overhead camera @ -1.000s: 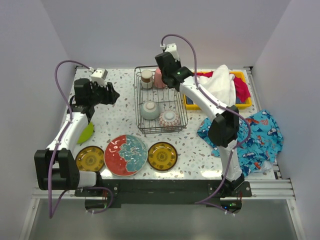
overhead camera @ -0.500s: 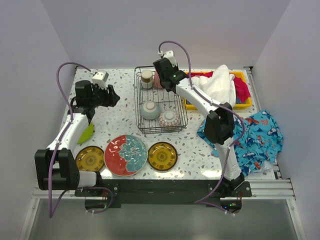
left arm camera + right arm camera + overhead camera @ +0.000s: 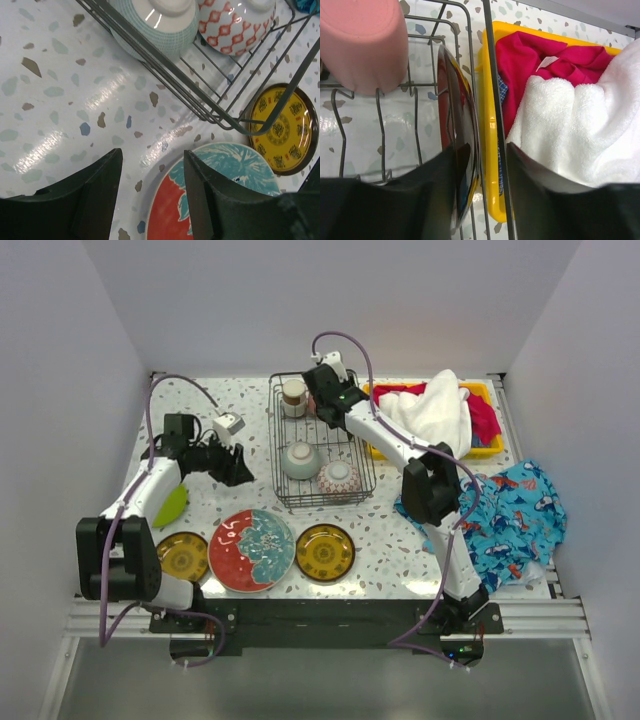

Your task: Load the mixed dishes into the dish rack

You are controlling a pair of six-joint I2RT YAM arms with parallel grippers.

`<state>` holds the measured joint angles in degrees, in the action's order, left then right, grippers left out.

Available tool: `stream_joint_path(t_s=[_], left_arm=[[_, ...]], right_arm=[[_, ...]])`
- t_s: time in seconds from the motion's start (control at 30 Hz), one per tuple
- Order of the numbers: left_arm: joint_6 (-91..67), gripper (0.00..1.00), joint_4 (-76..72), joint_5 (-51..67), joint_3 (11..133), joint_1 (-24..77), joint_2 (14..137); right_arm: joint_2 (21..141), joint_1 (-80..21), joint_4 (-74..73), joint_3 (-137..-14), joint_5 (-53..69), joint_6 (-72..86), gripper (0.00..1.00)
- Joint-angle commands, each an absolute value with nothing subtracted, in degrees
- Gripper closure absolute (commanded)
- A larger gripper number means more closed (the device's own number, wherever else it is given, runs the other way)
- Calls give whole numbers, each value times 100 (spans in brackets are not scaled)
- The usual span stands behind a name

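Note:
The wire dish rack (image 3: 275,445) holds a pale green bowl (image 3: 300,460), a patterned bowl (image 3: 338,477), a cream cup (image 3: 293,397) and a pink cup (image 3: 362,42). My right gripper (image 3: 484,150) is open at the rack's back right corner (image 3: 322,400). It straddles a dark glossy plate (image 3: 457,125) standing on edge and the rack's wire wall (image 3: 490,75). My left gripper (image 3: 152,155) is open and empty. It hovers left of the rack (image 3: 240,468), behind the red teal plate (image 3: 235,162). Amber plates (image 3: 180,557) (image 3: 325,552) and a lime-green plate (image 3: 173,506) lie on the table.
A yellow bin (image 3: 492,150) with a white towel (image 3: 435,410) and red cloth (image 3: 545,55) sits tight against the rack's right side. A blue fish-print cloth (image 3: 520,515) lies at the right. The rack's front corner wire (image 3: 200,107) is close to my left fingers.
My left arm swung from the back left down and rightward to beside the rack. My right gripper's jaws widened around the standing plate and shifted down.

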<state>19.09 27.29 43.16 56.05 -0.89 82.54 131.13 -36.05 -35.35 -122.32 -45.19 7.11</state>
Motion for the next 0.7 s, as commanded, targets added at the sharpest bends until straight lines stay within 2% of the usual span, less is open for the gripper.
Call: stream_joint_path(t_s=[0.0,0.17,0.43,0.6,0.67], left_arm=[[2610,43,3156,4518,5661,-114,8192],[2987,42,3242,4289,5502,-228,8349],[4086,42,3892,3832,5774,-544,8771],[4561,42,4429,3859,5985,-562,9184],[4701,42,4587,3885,6003,-563,9281]], right_arm=[[12789,-3507,-3586,-12270,-4474,782,43],[12490,-3516,-3788,-12375,-4245,817,31],[11638,-3516,-3937,-12077,-3982,879,27],[11303,-3516,-3955,-11585,-3314,967,25],[11207,-3507,-3964,-11462,-3069,932,21]])
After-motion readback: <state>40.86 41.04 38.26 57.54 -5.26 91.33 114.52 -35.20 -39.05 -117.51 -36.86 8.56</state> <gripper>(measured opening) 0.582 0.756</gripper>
